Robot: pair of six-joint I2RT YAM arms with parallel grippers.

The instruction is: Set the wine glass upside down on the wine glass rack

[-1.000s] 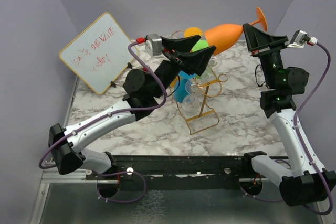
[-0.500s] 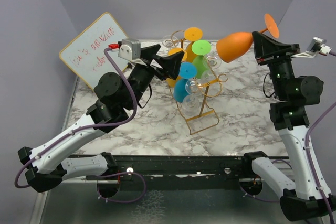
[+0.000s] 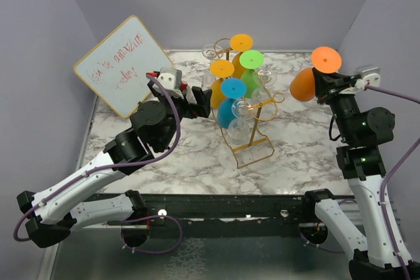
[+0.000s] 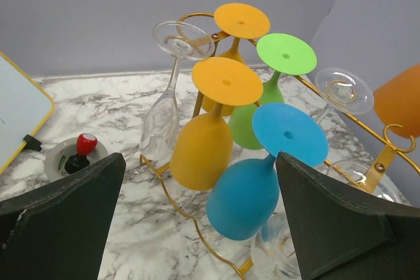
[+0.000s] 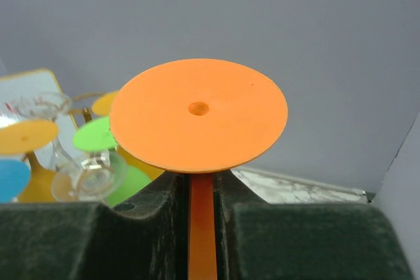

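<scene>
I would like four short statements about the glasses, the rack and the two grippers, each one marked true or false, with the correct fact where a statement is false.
1. The right gripper clamps the orange wine glass by its stem. True.
2. The orange wine glass hangs on the wine glass rack. False: it is held in the air, to the right of the rack.
3. The held glass has its foot upward. True.
4. The left gripper holds the blue glass. False: its jaws stand open and empty; the blue glass hangs on the rack.
</scene>
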